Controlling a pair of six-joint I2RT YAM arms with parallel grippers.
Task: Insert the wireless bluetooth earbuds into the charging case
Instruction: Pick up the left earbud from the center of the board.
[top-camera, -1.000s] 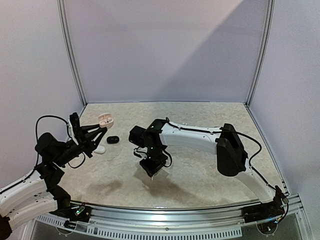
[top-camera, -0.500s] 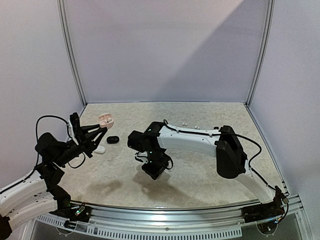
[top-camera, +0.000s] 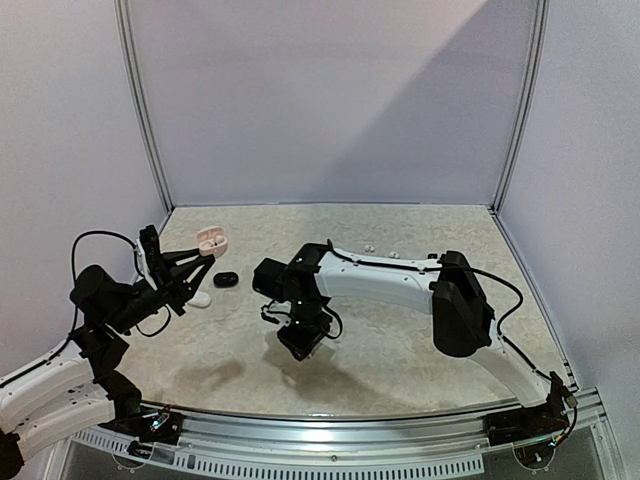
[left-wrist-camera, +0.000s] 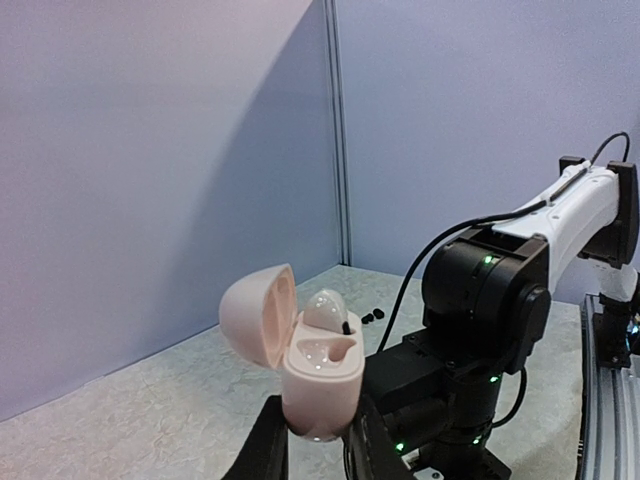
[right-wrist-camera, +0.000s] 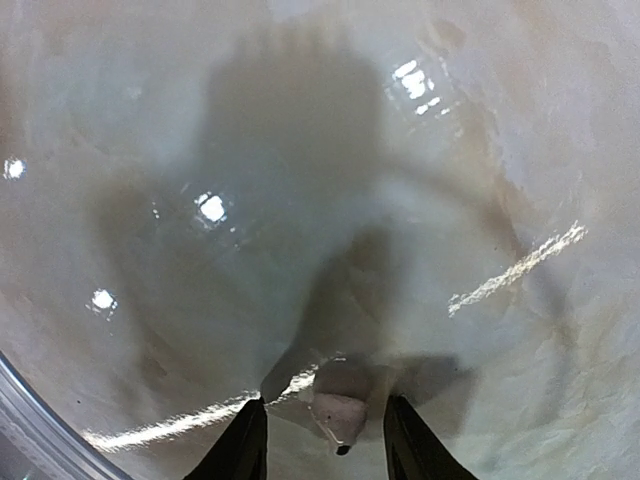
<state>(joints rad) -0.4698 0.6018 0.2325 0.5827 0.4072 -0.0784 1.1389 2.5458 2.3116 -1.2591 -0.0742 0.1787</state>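
Now | left fingers (left-wrist-camera: 272, 445) clamp open pink case (left-wrist-camera: 310, 365) | right fingers (right-wrist-camera: 248, 445) apart around pale earbud (right-wrist-camera: 338, 412) | black case (top-camera: 226, 279) near worktop's (top-camera: 420, 350) left edge

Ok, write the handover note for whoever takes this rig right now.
Left tool: shut on the open pink charging case, held up off the table.
Right tool: open, low over the table, a pinkish earbud between its fingertips, apparently not gripped.
Done: one bud looks seated in the case.
Left: grip that earbud, carry it to the case, seat it.
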